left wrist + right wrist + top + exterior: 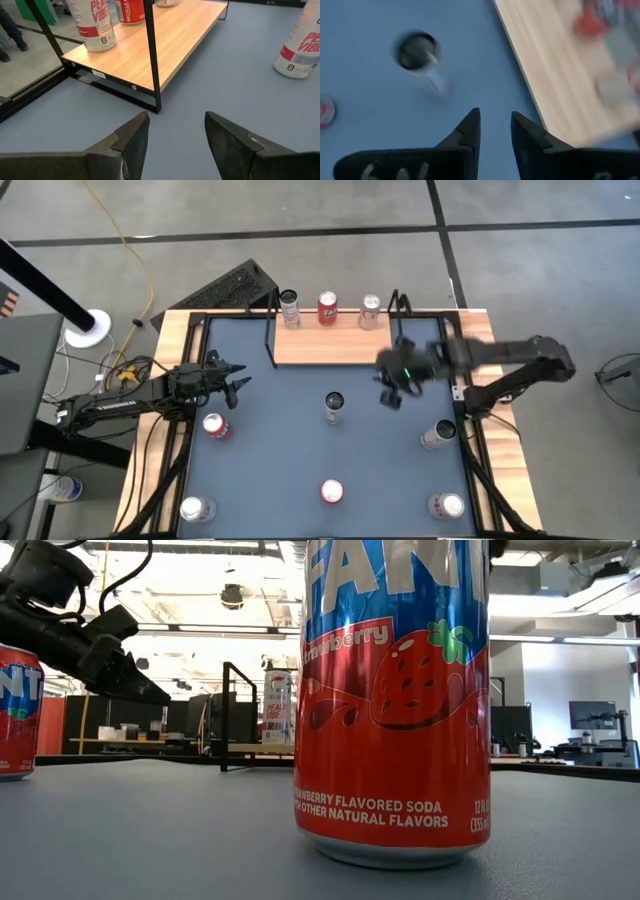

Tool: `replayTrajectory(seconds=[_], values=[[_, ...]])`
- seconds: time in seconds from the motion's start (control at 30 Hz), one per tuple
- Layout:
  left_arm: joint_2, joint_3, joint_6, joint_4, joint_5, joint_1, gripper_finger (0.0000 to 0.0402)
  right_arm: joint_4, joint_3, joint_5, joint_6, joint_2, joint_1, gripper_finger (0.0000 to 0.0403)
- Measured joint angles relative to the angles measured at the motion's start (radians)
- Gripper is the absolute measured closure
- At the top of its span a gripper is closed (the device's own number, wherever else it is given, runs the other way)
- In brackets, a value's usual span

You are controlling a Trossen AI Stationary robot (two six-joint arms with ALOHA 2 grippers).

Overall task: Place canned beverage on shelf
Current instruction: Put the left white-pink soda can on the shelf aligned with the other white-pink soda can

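The shelf (330,346), a light-wood board on a black wire frame, stands at the table's far middle. Three cans stand upright on it: a silver one (290,308), a red one (327,308) and another silver one (370,310). My right gripper (395,387) hovers above the table just off the shelf's near right corner. It is open by a narrow gap with nothing between its fingers (495,125). A silver can (333,406) stands on the table to its left. My left gripper (232,380) waits open at the left, facing the shelf (165,45).
More cans stand on the blue table top: a red one at the left (216,426), a silver one at the right (438,435), and three along the near edge (197,508), (331,492), (447,505). The near middle red can (395,700) fills the low view.
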Motion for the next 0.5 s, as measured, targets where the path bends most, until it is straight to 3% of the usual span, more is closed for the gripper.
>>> replayTrajectory(seconds=[0.17,0.33,0.5], values=[[0.000,0.000,0.000,0.000,0.000,0.000,0.0217,0.472,-0.270,0.198,-0.115,-0.096,0.208,0.0306],[0.000,0.000,0.000,0.000,0.000,0.000,0.0217,0.855,-0.437,0.210,-0.249,-0.088,0.283,0.0306],[0.000,0.000,0.058,0.000,-0.003,0.000,0.0217,1.027,-0.526,0.217,-0.289,-0.024,0.295,0.0306]])
